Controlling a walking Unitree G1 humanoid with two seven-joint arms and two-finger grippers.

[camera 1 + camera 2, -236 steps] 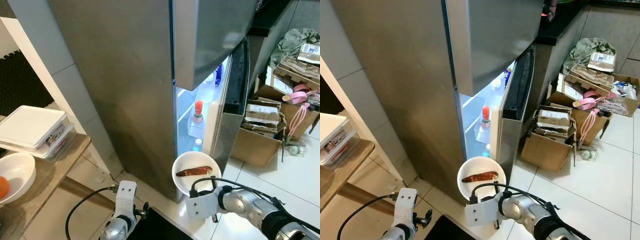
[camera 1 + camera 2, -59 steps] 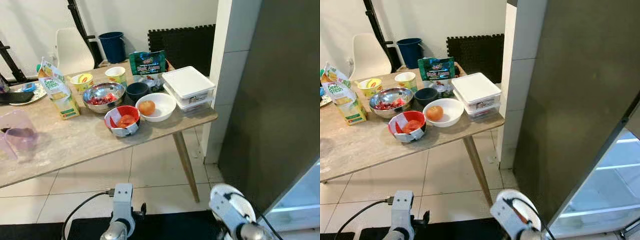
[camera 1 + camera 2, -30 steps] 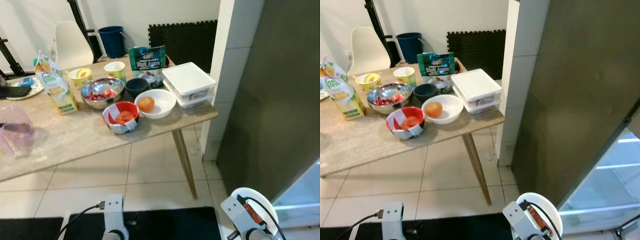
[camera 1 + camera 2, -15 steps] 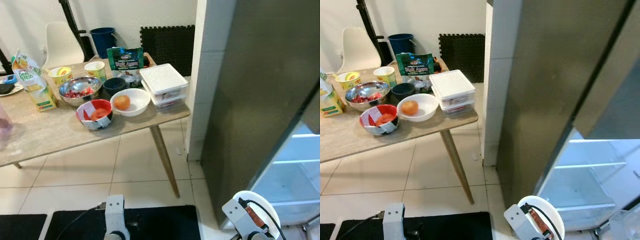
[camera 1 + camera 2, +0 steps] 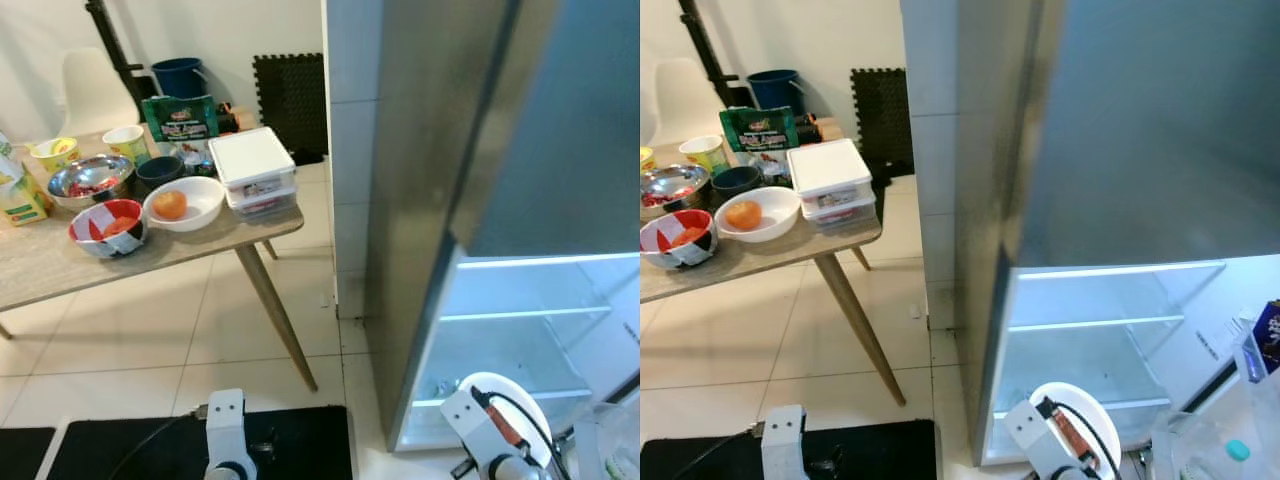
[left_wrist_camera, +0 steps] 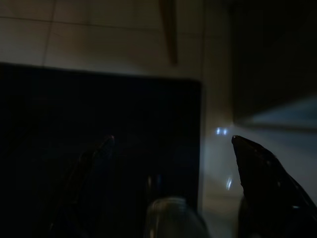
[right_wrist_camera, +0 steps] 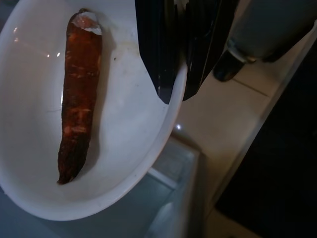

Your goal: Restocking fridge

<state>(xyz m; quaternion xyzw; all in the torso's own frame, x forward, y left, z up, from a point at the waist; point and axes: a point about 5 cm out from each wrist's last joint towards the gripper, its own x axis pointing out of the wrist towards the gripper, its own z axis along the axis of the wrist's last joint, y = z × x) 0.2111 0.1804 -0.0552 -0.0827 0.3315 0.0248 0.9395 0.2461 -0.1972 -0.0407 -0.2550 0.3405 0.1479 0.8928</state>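
Observation:
A white plate [image 7: 124, 148] carries a long reddish-brown sausage-like piece [image 7: 77, 94]. My right gripper [image 7: 173, 94] is shut on the plate's rim, one finger above and one below. In the eye views the plate [image 5: 520, 400] hangs low in front of the fridge's open lower compartment [image 5: 520, 320], whose lit glass shelves look bare. The steel fridge body [image 5: 430, 150] rises above it. My left gripper [image 6: 172, 140] hangs open over the dark mat, holding nothing.
A wooden table [image 5: 60, 270] at the left holds a white bowl with an orange fruit [image 5: 183, 203], a red bowl [image 5: 108, 225], white lidded boxes [image 5: 252, 165] and a steel bowl [image 5: 80, 178]. Its slanted leg [image 5: 275, 315] stands near the fridge. A black mat [image 5: 130, 445] covers the floor below.
The camera has swung right, so the table has slid left and the lit fridge compartment has come into view. The plate stays held in my right gripper.

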